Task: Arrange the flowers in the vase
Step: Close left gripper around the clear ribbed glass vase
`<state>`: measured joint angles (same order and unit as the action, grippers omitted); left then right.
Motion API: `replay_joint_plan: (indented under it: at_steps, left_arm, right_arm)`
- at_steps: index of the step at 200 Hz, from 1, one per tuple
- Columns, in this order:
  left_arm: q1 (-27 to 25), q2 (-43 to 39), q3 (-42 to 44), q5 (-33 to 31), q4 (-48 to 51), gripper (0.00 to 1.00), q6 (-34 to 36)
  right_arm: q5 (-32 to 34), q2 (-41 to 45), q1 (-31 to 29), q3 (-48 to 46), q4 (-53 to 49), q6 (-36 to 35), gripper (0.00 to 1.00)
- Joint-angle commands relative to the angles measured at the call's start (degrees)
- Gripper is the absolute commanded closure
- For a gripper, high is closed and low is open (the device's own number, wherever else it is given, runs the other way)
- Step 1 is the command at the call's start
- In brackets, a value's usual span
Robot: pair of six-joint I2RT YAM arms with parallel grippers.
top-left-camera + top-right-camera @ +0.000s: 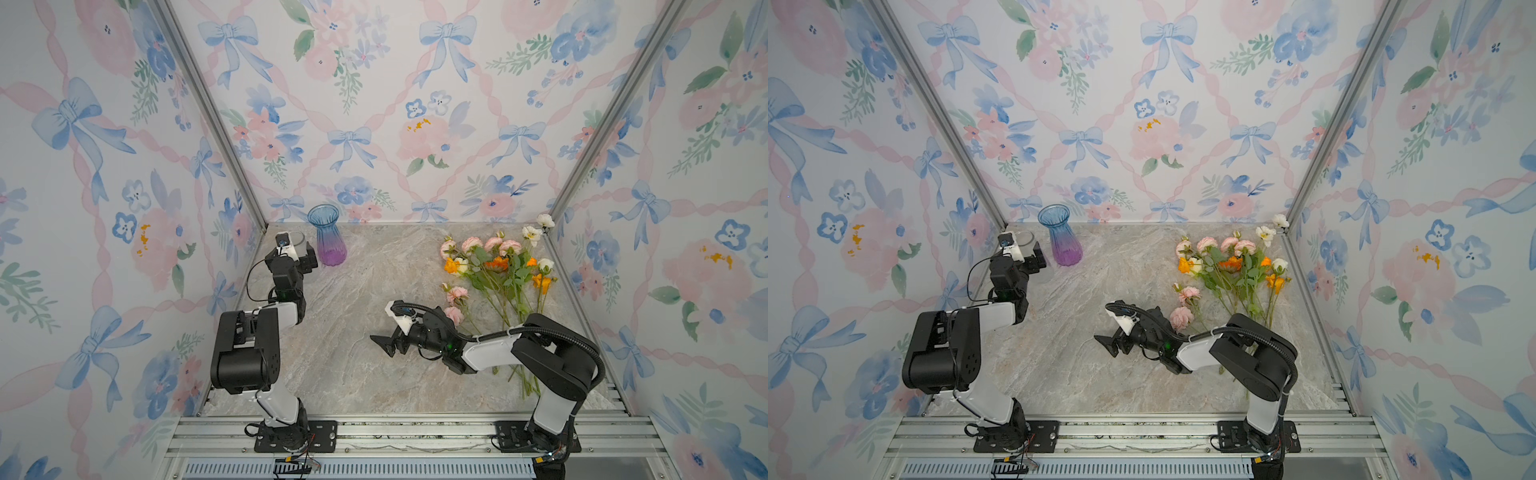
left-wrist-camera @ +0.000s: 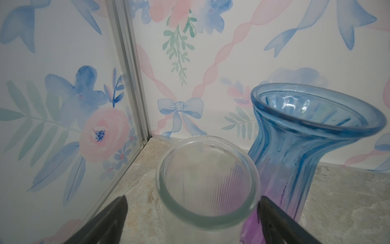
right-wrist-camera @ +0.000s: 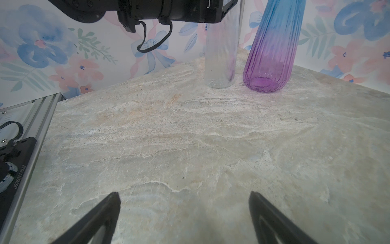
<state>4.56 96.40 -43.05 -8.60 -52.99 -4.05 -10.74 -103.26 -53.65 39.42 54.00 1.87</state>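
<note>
Long green-stemmed artificial flowers [image 1: 494, 266] with pink, orange and white blooms lie heaped on the marbled stone table [image 1: 353, 299] by the right wall [image 1: 665, 249], stems under the right arm [image 1: 540, 349]. The right end effector [image 3: 184, 193] hovers wide open, empty, over mid-table. The left end effector [image 2: 193, 198], jaws wide apart, straddles a clear ribbed glass cylinder vase [image 2: 207, 183] just beside an upright blue-to-purple glass vase [image 2: 306, 137] in the back-left corner.

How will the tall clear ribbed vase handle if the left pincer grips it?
Probably rigid and breakable: the clear ribbed vase looks like glass. Tall and narrow, a high push might tip it into the blue-purple vase close beside it. Its fine ribs may help the open left pincer grip.
</note>
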Motion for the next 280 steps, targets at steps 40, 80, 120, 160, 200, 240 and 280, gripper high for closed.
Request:
replay_joint_plan:
  at_steps: [40,80,120,160,200,240,280]
  left_arm:
    - [0.46,3.91,-3.51,-0.97,-1.50,0.02,2.64]
    - [0.65,5.59,-4.63,-1.34,-2.01,0.03,2.89]
    - [0.72,6.97,-3.36,0.35,-6.54,0.12,4.11]
    - [0.88,7.36,-2.10,1.52,-9.71,0.22,5.49]
    - [2.10,5.82,-0.53,5.20,-10.51,0.30,3.92]
    - [2.36,1.65,2.86,6.74,-12.73,0.38,1.94]
    - [2.30,-5.91,8.22,6.18,-12.75,0.43,0.14]
  right_arm:
    - [-0.78,-1.15,0.32,1.82,-0.71,-0.87,0.03]
    - [-1.17,-1.15,0.41,1.93,-1.08,-0.64,0.03]
    - [-1.40,-1.15,0.39,2.15,-1.66,-0.67,0.03]
    - [-1.86,-1.17,0.39,2.55,-2.36,-0.51,0.03]
    - [-1.93,-1.20,0.55,2.70,-3.06,-0.48,0.03]
    - [-1.47,-0.04,0.80,2.08,-2.86,-0.08,0.03]
    - [-1.30,2.53,2.00,0.64,-2.34,0.69,0.03]
